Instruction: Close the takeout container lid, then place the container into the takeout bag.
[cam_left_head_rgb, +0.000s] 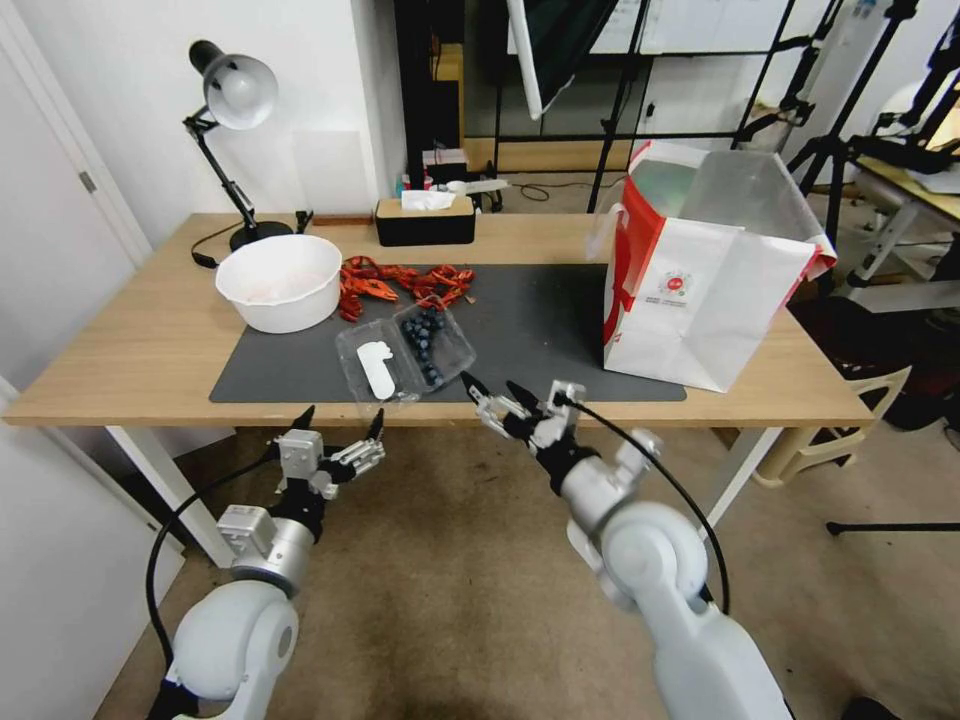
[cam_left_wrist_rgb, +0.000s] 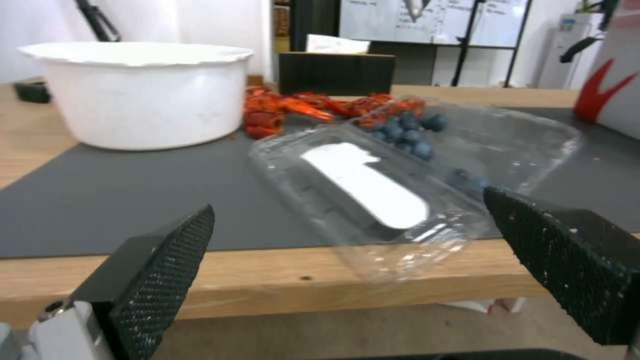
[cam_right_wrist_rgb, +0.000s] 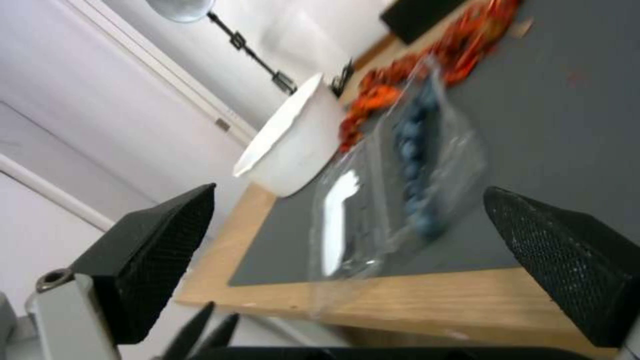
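Note:
The takeout container (cam_left_head_rgb: 436, 345) lies open flat on the grey mat near the table's front edge, with dark blueberries in its right half. Its lid (cam_left_head_rgb: 373, 368), the left half with the white label, reaches toward the mat's front edge. The takeout bag (cam_left_head_rgb: 700, 285) stands upright and open at the right of the table. My left gripper (cam_left_head_rgb: 342, 420) hovers open just in front of the table edge, below the lid. My right gripper (cam_left_head_rgb: 492, 386) is open too, at the edge just right of the container. In the left wrist view the lid (cam_left_wrist_rgb: 363, 187) lies between the open fingers (cam_left_wrist_rgb: 167, 260).
A white bowl (cam_left_head_rgb: 280, 282) stands left of the container, with red crayfish (cam_left_head_rgb: 400, 282) behind it. A black tissue box (cam_left_head_rgb: 425, 220) and a desk lamp (cam_left_head_rgb: 235, 100) are at the back. The mat (cam_left_head_rgb: 545, 330) between container and bag is bare. A plastic chair (cam_left_head_rgb: 850, 420) stands at the right.

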